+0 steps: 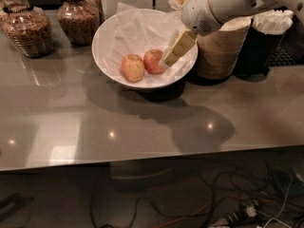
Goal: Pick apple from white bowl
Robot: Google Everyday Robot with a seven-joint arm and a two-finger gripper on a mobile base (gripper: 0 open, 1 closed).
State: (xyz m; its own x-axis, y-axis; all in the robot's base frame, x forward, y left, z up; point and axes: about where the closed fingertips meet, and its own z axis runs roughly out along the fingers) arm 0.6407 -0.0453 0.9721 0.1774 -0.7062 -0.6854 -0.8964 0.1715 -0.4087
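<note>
Big grey glossy countertop under everything. Sitting toward the back of it is the wide shallow glossy white bowl, lined with crumpled white paper. There's a tan woven basket just to its right and two glass jars of brown stuff off to the left. My beige two-finger claw hangs tilted down inside the bowl from the right. Honestly, I can't tell from here if it's apart or together. Its tip is right up against the small round reddish-pink apple, which lies in the bottom of the bowl beside the paler yellow-orange apple. I'd say I'm in the reach-in step, nothing grabbed yet. The next move needs me straddling the red one only, then closing and lifting straight up. The risk is nudging it into its neighbour.
</note>
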